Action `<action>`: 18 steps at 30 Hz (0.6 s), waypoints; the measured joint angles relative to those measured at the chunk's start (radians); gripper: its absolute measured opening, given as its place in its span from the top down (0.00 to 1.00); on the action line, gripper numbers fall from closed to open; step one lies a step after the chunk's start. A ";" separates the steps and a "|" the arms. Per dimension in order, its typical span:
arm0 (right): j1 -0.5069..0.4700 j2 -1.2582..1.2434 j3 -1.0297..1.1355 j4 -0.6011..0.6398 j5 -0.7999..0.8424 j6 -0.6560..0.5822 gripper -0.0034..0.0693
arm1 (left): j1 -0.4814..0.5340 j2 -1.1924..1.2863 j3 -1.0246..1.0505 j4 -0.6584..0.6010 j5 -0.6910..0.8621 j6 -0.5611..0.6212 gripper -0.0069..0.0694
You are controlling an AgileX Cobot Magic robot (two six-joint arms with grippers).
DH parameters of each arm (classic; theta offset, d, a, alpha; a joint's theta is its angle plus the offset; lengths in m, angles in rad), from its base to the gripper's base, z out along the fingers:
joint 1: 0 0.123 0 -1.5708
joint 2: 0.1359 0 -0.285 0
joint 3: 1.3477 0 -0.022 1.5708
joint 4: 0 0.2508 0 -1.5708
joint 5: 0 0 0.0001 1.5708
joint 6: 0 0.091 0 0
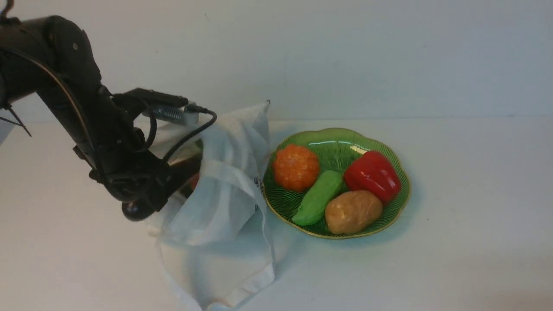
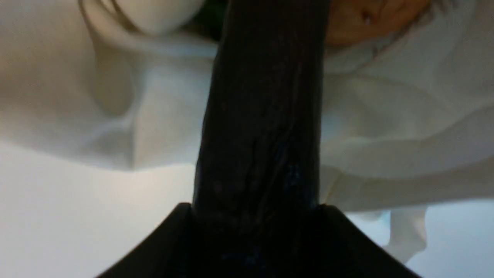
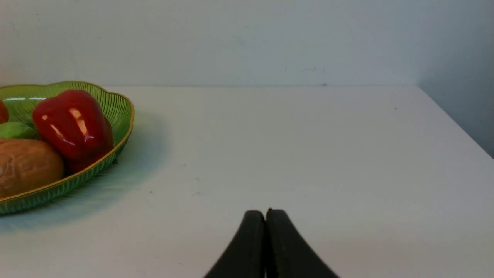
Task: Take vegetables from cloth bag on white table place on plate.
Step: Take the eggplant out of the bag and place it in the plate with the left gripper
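Front: left arm (image 1: 86, 121) at cloth bag (image 1: 224, 190) mouth, frame left; plate (image 1: 337, 131) centre-right. Left wrist: left fingers (image 2: 154, 251) pinching eggplant (image 2: 262, 116), frame centre. It may snag bag cloth and slip. Right wrist: right fingers (image 3: 266, 231) pressed together over table (image 3: 308, 154).

Black arm (image 1: 82, 112), cables (image 1: 190, 134), tapered fingers (image 3: 247, 247)

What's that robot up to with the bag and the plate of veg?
The left gripper is at the mouth of the cloth bag, closed on a dark eggplant. The plate beside it already holds a pumpkin, a green vegetable, a red pepper and a potato. The right gripper is shut and empty over the white table.
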 joint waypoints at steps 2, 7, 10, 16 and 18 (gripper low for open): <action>0.000 0.000 0.000 0.000 0.000 0.000 0.97 | 0.000 0.028 0.001 0.007 0.011 -0.020 0.45; 0.000 0.000 0.000 0.000 0.000 0.000 0.97 | -0.001 0.017 0.001 0.061 0.012 -0.071 0.45; 0.000 0.000 0.000 0.000 0.000 0.000 0.97 | -0.001 -0.052 0.001 0.178 0.014 -0.173 0.45; 0.000 0.000 0.000 0.000 0.000 0.000 0.97 | -0.001 -0.253 0.001 0.212 0.026 -0.245 0.45; 0.000 0.000 0.000 0.000 0.000 0.000 0.97 | -0.001 -0.319 0.001 0.194 0.039 -0.246 0.45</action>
